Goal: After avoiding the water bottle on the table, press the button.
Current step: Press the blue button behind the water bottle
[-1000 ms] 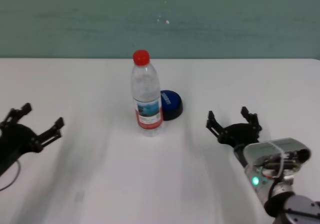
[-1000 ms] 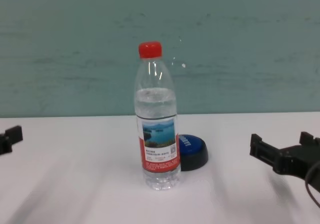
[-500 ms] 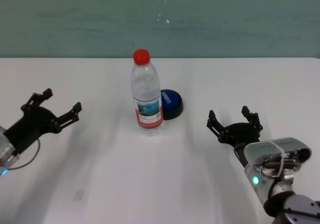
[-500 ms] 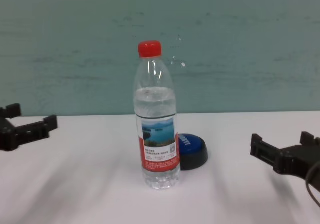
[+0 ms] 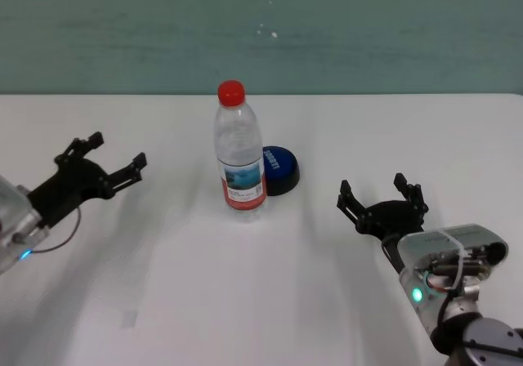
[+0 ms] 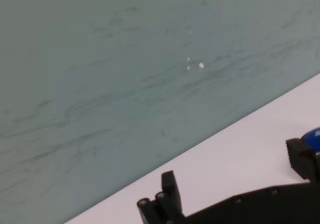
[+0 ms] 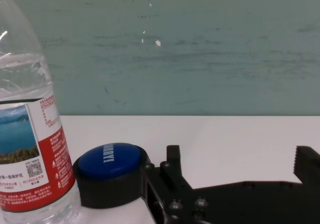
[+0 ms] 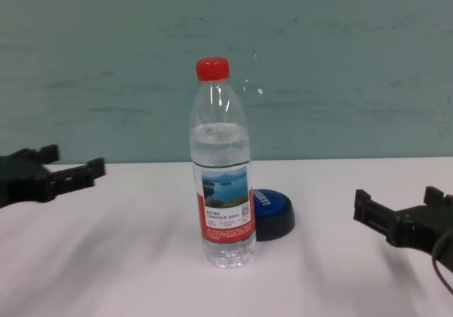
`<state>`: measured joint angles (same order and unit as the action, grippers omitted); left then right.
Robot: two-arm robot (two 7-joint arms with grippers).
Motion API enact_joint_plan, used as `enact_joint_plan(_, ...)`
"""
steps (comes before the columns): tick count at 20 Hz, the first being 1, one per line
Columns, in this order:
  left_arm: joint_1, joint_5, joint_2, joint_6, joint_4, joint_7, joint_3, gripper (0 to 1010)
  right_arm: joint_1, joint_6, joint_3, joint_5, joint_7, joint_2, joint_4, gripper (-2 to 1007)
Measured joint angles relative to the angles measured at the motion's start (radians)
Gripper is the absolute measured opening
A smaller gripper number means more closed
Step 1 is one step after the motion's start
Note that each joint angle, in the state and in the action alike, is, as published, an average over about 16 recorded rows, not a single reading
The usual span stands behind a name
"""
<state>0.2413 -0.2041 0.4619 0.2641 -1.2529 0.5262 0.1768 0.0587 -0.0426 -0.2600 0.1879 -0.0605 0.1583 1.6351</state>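
Hovering above the white surface (image 5: 261,301) at left, the left end effector (image 5: 106,163) has its fingers spread apart, well left of the water bottle (image 5: 240,153). Right end effector (image 5: 382,200), fingers also apart and holding nothing, sits at right. The bottle stands upright at centre; the blue button (image 5: 279,169) lies just beside it, behind and to its right.
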Motion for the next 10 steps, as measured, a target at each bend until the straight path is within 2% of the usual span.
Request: enact_joint_plan(10, 0.139, -0.001, -0.039, 0.034, 0.159, 0.053, 0.090, 1000, 0.000, 0.000, 0.000, 0.000, 0.000, 0.000, 0.000, 1004)
